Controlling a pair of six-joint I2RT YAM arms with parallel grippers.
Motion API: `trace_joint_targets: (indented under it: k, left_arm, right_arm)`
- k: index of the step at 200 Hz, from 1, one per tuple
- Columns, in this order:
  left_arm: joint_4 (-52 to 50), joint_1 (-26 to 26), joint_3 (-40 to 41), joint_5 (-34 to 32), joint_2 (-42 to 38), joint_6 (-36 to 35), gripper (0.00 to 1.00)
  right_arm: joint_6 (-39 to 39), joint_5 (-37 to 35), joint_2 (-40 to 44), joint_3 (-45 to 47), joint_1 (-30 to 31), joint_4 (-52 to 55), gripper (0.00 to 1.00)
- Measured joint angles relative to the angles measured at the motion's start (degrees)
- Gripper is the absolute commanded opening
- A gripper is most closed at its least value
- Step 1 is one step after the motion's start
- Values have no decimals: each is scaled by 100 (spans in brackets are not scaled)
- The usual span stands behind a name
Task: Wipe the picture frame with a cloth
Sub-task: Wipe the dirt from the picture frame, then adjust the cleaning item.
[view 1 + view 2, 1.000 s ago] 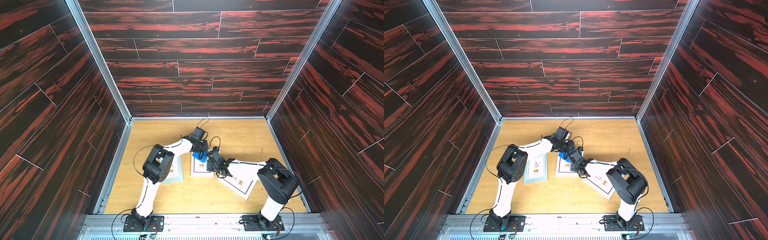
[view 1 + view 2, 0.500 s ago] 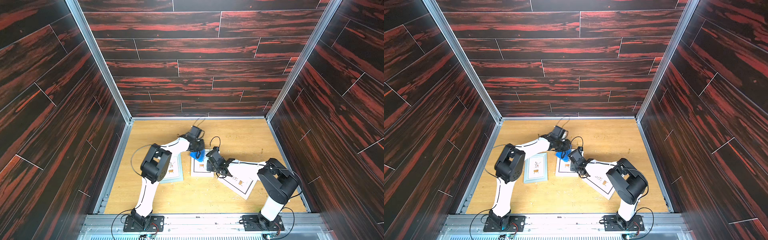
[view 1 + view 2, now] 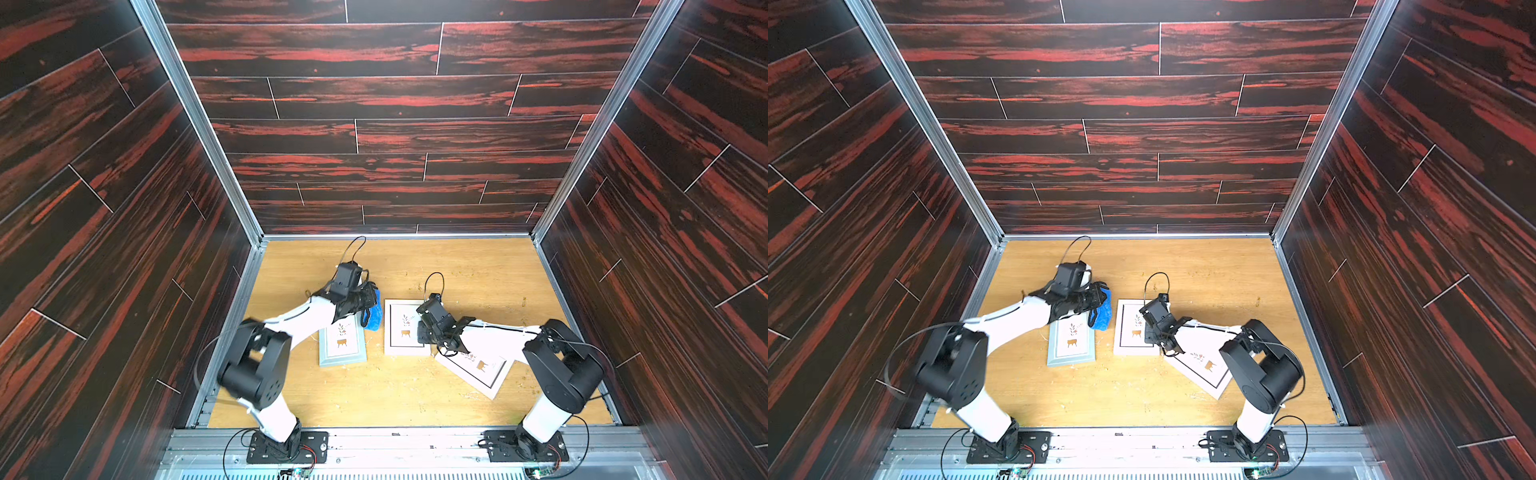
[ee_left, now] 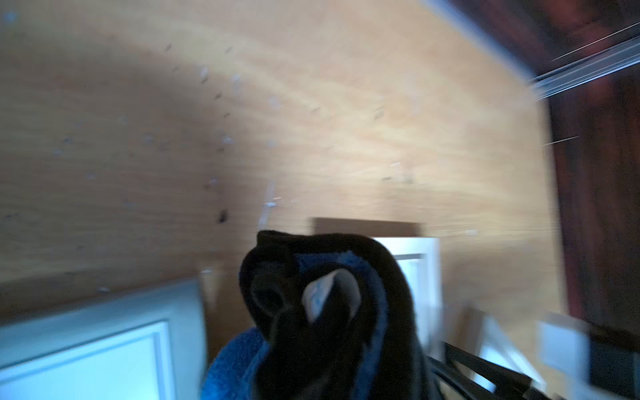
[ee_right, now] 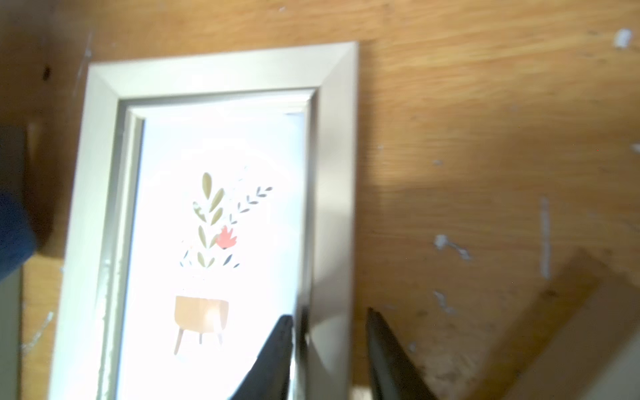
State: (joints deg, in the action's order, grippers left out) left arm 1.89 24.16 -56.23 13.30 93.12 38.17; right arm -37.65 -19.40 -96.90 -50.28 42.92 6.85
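Note:
The picture frame is white, holds a potted-plant print and lies flat mid-table. My right gripper is open. Its fingers straddle the picture frame's side rail near one end, with a gap on the outer side. The cloth, bright blue with black trim, hangs bunched from my left gripper, which is shut on it just left of the picture frame's far corner. In the blurred left wrist view the cloth fills the jaws and hides the fingers.
A pale blue-grey frame lies left of the white one, partly under my left forearm. A third white frame lies tilted under my right arm. Dark panelled walls enclose the wooden table; small crumbs dot it.
My left gripper has carried the cloth leftward off the white frame's far end. My right gripper's jaws have widened around the frame's side rail.

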Motion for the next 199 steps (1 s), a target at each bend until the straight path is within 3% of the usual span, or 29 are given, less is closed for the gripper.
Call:
trace_joint_targets:
  k: [54,116,152,199]
  left_arm:
    - [2162,170,1335,590,-387,636,0]
    - [5355,162,2291,1075,-439,1954,0]
    - [6664,232,2354,1244,-168,2562,0]
    - [6999,614,2354,1335,-109,2743,0]
  right_arm:
    - [243,304,1036,103,-190,37,64]
    - [522,2031,2581,905,-190,-1279,70]
    - [531,2970,2638,1211,-177,-2181,71]
    - [529,3528,2308,1185,-151,-2817,69]
